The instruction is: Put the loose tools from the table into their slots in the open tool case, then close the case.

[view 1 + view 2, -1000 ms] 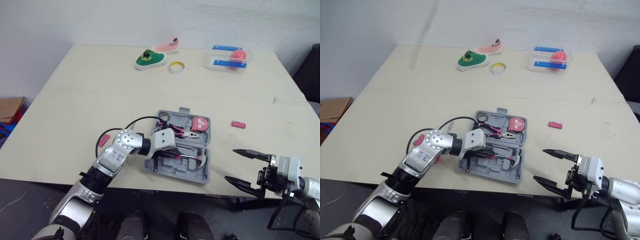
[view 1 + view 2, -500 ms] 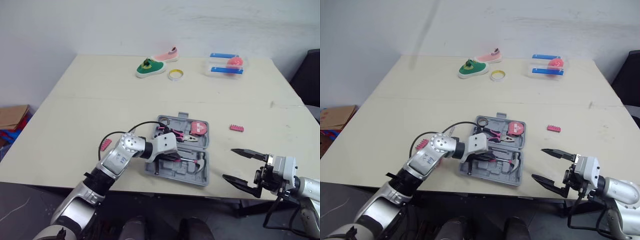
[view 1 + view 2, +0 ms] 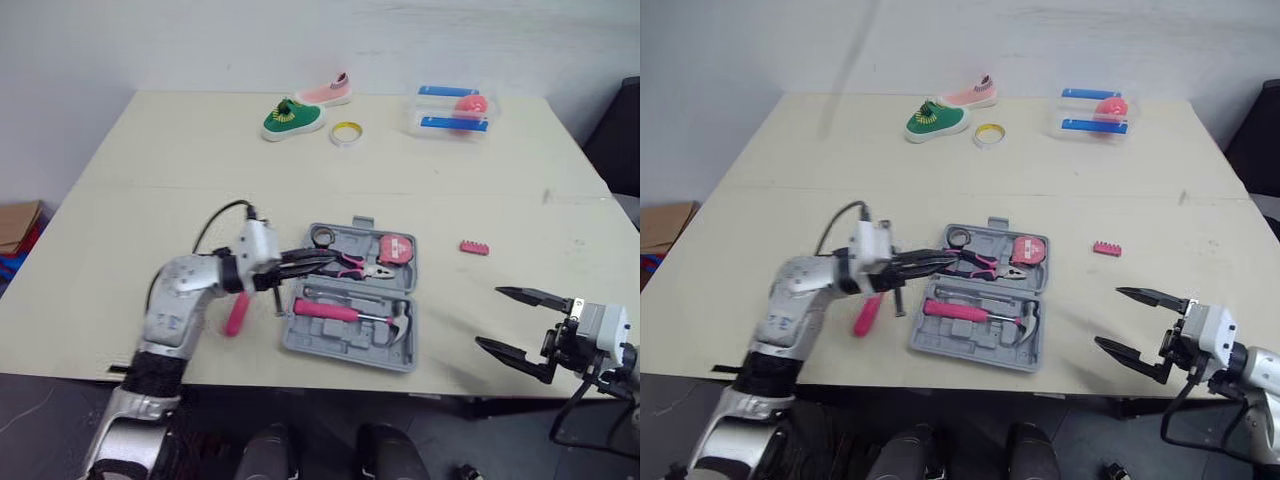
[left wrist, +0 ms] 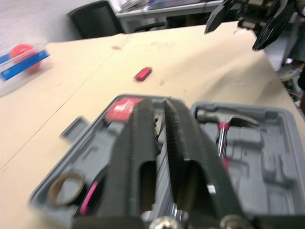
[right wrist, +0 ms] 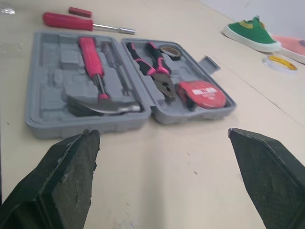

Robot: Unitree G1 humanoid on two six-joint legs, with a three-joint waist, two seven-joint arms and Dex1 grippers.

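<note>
The grey tool case [image 3: 345, 350] lies open on the bench [image 3: 150, 180], near its front edge. In the case's near half a hammer [image 3: 350, 312] with a pink handle sits in its slot. The far half holds pliers [image 3: 352, 266], a pink tape measure [image 3: 398, 248] and a small dark roll of tape [image 3: 322, 236].

The left pincer [image 3: 328, 260] reaches in from the case's left side. It hovers over the far-left part of the case, close to the pliers' handles, with its two fingers drawn nearly together and nothing between them. A screwdriver [image 3: 236, 312] with a pink handle lies loose on the bench just beside the case's left edge, under the left arm. A small pink bit strip [image 3: 475, 247] lies on the bench to the right of the case, well apart from it.

The right pincer [image 3: 488, 316] hangs off the case's right side, over the bench near its front edge, with its fingers spread wide and nothing in them.

Far behind the case sit a green shoe [image 3: 293, 117], a pink shoe [image 3: 330, 92], a yellow tape ring [image 3: 346, 133] and a clear box [image 3: 455, 110].
</note>
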